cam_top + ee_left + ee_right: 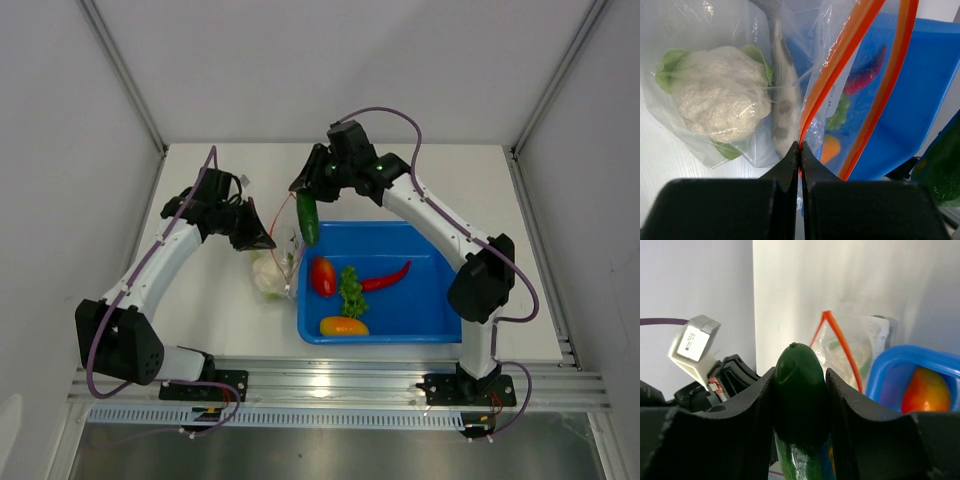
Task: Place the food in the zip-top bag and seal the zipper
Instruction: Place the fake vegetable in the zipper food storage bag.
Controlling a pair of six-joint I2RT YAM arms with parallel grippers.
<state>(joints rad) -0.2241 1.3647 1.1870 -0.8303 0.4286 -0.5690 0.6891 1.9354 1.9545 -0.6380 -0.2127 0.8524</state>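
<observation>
The clear zip-top bag [277, 262] lies left of the blue tray [430, 310], its mouth held open. Inside it are the white cauliflower [720, 107] and the grey fish [782, 107]. My left gripper [799, 146] is shut on the bag's orange-red zipper [832, 75] at the left mouth edge. My right gripper [800, 372] is shut on the dark green cucumber [799, 405], held upright over the bag's mouth [307, 218]. The tomato [323, 276], lettuce [351, 291], chili [386, 279] and yellow squash [343, 326] lie in the tray.
The tray's left wall touches the bag. White walls stand close at the back and sides. A metal rail [340, 385] runs along the near table edge.
</observation>
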